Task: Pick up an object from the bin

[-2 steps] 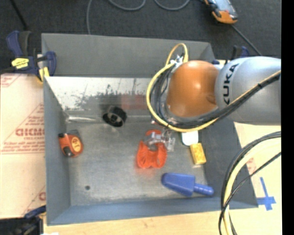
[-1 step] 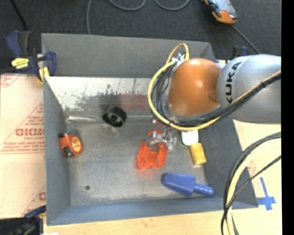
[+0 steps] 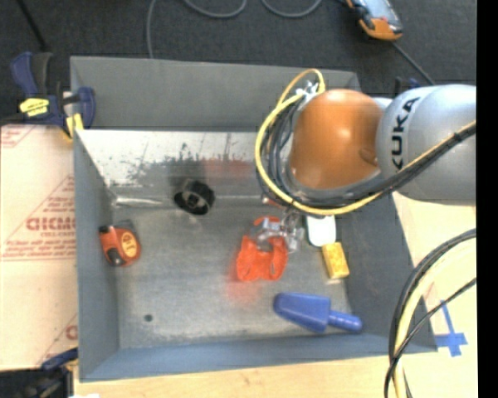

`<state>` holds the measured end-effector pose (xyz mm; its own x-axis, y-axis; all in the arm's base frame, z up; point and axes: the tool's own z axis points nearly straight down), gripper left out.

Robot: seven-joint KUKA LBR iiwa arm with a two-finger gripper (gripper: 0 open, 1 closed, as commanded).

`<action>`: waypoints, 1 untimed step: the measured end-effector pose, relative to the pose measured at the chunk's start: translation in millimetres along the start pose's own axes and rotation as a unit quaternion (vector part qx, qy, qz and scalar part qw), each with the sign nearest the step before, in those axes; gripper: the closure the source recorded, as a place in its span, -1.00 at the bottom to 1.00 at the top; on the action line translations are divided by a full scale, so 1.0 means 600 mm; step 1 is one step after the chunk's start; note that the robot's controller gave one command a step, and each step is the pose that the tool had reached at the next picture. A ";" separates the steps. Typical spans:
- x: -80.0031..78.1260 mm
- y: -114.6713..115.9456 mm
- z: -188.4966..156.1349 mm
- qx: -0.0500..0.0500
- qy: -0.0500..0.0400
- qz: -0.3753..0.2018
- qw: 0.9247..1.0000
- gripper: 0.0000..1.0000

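My gripper (image 3: 280, 232) hangs below the orange wrist cover, right of the bin's middle. Its silvery tip sits at the top edge of a crumpled red-orange thing (image 3: 259, 261) lying on the bin floor. I cannot tell whether it touches that thing. A small white thing (image 3: 320, 230) lies just right of the gripper, and a yellow block (image 3: 334, 260) lies below that. A blue scoop-like thing (image 3: 314, 313) with a short handle lies near the front wall.
An orange tape measure (image 3: 119, 245) lies by the left wall. A black roll (image 3: 193, 197) rests near the back wall. The arm and its cables cover the bin's back right corner. Bare floor stretches across the front left.
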<state>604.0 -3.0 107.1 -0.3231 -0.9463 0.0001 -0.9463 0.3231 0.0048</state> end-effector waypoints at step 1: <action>-0.001 -0.003 -0.037 0.004 -0.001 0.001 1.000 1.00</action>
